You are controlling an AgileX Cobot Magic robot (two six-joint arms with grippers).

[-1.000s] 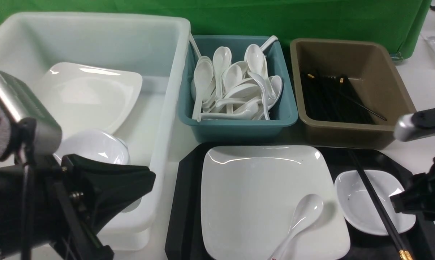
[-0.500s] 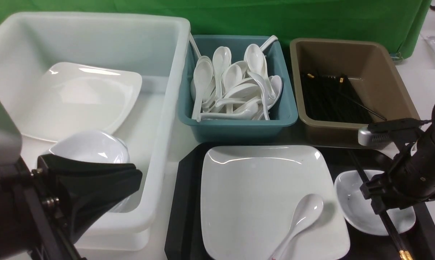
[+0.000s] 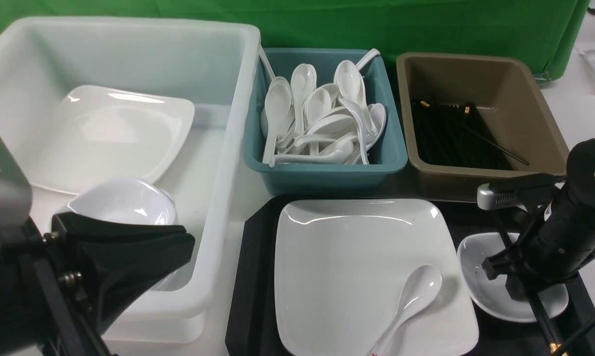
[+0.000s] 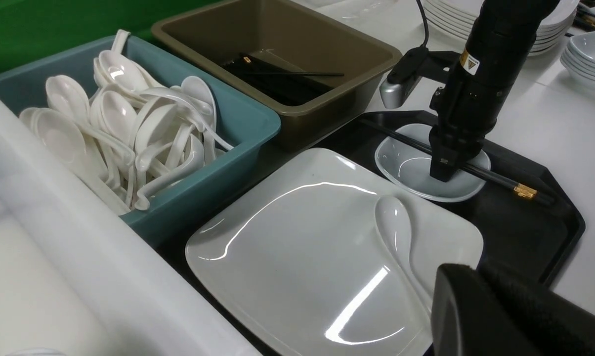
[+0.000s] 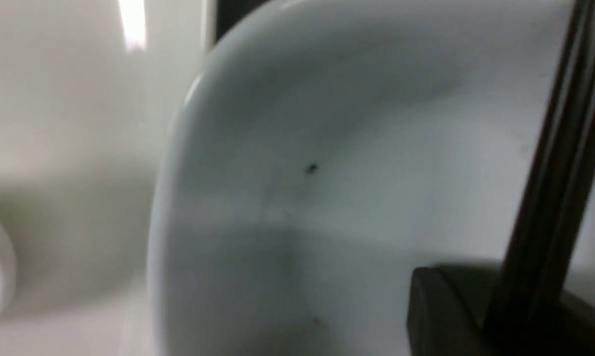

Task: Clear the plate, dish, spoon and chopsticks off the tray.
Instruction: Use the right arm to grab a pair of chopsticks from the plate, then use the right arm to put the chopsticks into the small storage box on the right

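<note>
The black tray carries the large white plate, and the white spoon lies on the plate's near right part. To the right sits the small dish, with the black chopsticks lying across it. My right gripper points down over the dish, closing on the chopsticks, which still rest on the dish. My left gripper hovers shut and empty by the white tub, left of the tray.
Left of the tray stands a white tub holding a square plate and a bowl, and behind the tray a teal tub full of spoons and a brown tub with chopsticks. Stacked plates and dishes sit beyond the tray's right side.
My right arm swung in from the right, came down over the dish and began closing its jaws round the chopsticks. My left gripper moved a little at first, then held still.
</note>
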